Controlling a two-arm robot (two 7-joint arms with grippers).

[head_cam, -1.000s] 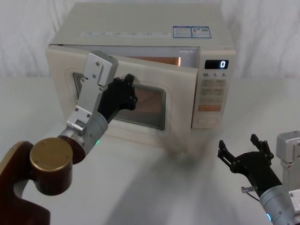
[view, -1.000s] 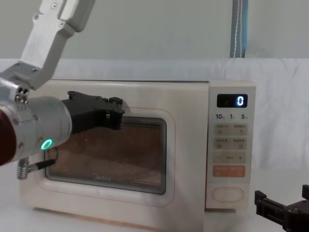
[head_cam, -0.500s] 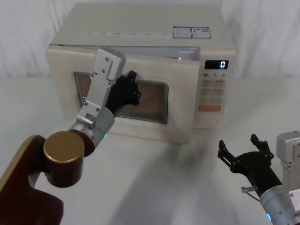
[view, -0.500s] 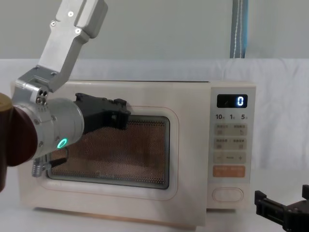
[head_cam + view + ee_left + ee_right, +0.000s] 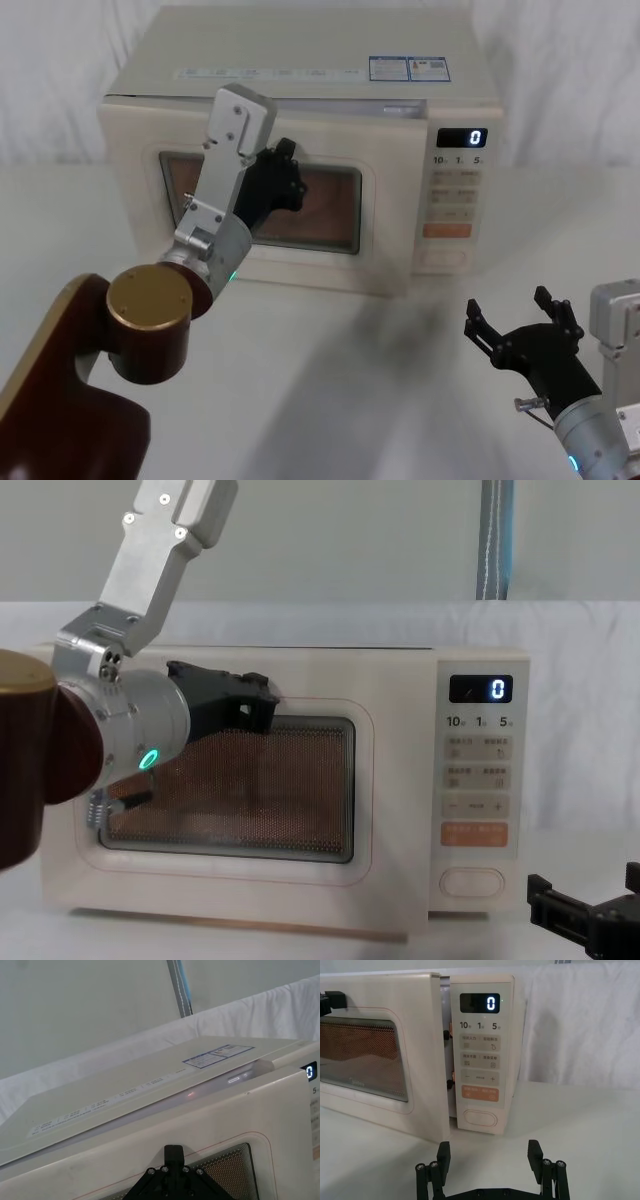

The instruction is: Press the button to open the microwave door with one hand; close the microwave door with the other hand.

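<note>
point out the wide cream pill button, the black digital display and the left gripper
wide cream pill-shaped button [image 5: 480,1118], right wrist view, centre of its face
black digital display [image 5: 462,138], head view, middle of the screen
black angular left gripper [image 5: 262,704], chest view, fingertips against the door

The left end effector [image 5: 282,180] is pressing against the microwave door [image 5: 385,215], blocking its window. Only a narrow gap is showing between the door and the control panel [image 5: 481,1050]. The right end effector is open toward the button [image 5: 480,1118], with its fingers spread.
</note>
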